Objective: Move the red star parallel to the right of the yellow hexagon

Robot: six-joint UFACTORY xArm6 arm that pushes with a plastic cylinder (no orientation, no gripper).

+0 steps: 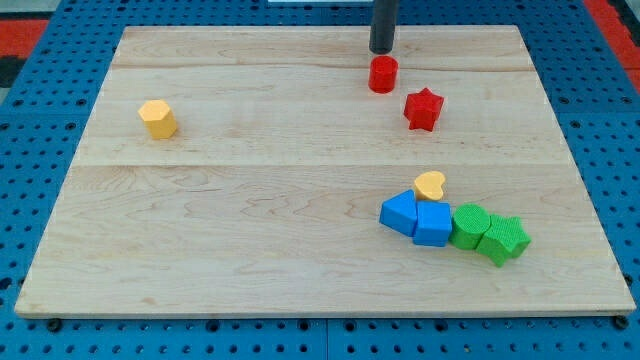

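Note:
The red star [423,108] lies on the wooden board at the view's upper right. The yellow hexagon [158,118] lies far off at the view's left, at about the same height in the view. My tip [382,50] is near the board's top edge, just above a red cylinder [383,74] and up-left of the red star. The tip is apart from the star.
A cluster sits at the view's lower right: a yellow heart [430,185], a blue triangle-like block [399,213], a blue block [434,223], a green round block [468,225] and a green star [503,239]. The board's top edge [320,28] runs just behind the tip.

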